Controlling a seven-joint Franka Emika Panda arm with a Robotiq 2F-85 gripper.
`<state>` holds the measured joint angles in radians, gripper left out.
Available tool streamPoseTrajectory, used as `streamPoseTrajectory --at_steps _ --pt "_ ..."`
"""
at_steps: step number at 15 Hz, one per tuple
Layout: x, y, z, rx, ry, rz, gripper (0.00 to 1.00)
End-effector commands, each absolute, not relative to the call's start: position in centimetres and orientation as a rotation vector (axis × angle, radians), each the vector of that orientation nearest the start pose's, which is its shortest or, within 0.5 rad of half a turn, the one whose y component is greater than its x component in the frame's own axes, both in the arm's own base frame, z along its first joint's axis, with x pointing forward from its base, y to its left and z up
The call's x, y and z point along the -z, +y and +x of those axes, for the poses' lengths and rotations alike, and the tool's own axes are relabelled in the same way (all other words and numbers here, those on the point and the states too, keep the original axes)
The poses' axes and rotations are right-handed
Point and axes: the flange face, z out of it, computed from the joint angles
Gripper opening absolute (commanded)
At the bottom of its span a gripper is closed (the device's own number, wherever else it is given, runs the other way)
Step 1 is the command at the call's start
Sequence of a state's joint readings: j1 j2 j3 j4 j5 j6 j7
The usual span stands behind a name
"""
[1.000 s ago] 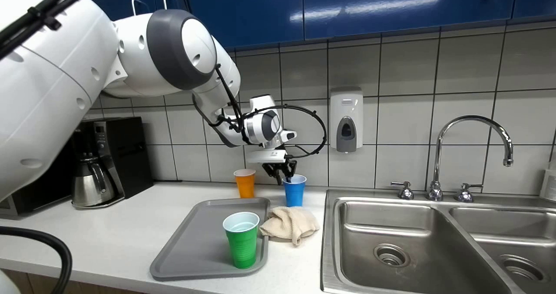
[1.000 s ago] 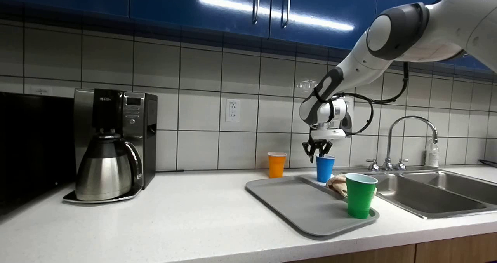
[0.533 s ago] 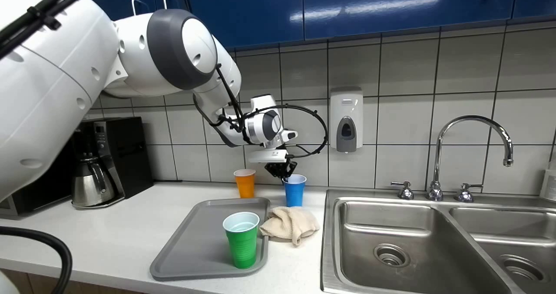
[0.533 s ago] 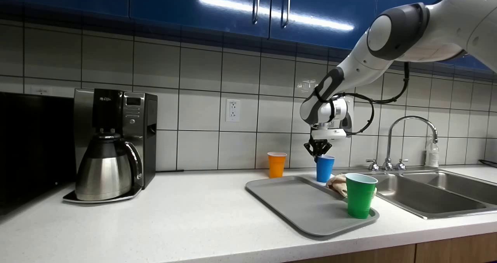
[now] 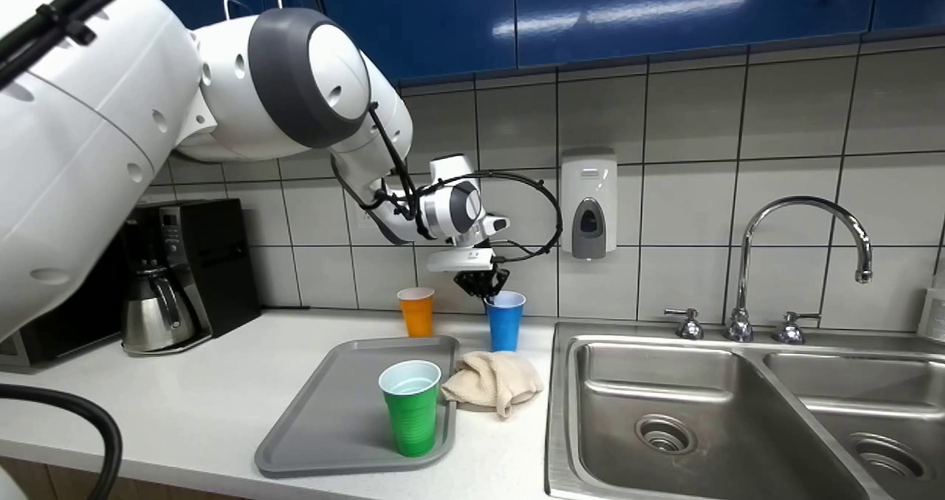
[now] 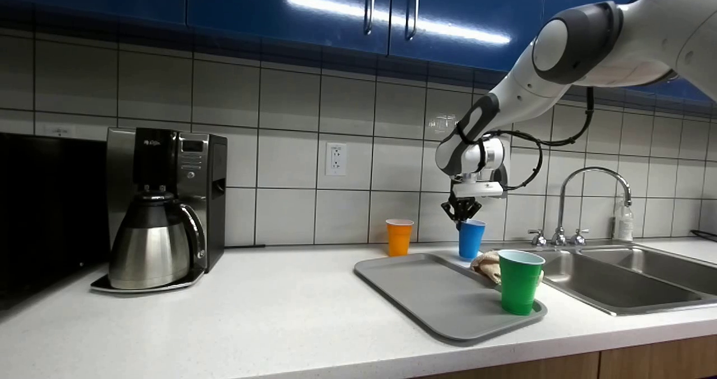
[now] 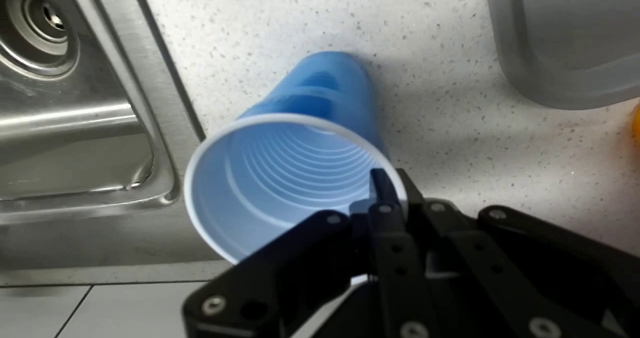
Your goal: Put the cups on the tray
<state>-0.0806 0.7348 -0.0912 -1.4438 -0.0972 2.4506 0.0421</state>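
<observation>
In the wrist view, the end effector (image 7: 392,180) is pinched together on the rim of the blue cup (image 7: 295,163), one half inside, one outside. Left of it is the sink (image 7: 142,53); up to its right, a corner of the tray (image 7: 530,78).

In an exterior view, the orange cup (image 5: 417,314) stands left of the end effector, near the wall (image 5: 686,197). The tray lies lower down, nearer me, bearing the upright green cup (image 5: 413,420). Below the end effector sits a bunched cloth (image 5: 493,382), by the tray's edge.

In an exterior view, the blue cup is just beneath the end effector, though I can't tell whether its base touches the counter (image 6: 280,312); a coffee maker (image 6: 194,183) stands well to the left.
</observation>
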Motion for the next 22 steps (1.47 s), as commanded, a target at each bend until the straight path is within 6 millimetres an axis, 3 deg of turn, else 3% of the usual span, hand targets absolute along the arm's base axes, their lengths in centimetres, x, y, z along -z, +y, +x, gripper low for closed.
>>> streamPoseTrajectory --at_steps 1,6,10,22 --pt "-31.0 -11.6 73.1 0.412 0.107 -3.250 0.01" --pt "-33.2 -10.5 72.3 0.451 0.027 -3.252 0.01" --pt "-33.7 -9.4 71.1 0.452 0.011 -3.247 0.01" --pt "-35.4 -2.9 66.4 0.443 -0.156 -3.214 0.01"
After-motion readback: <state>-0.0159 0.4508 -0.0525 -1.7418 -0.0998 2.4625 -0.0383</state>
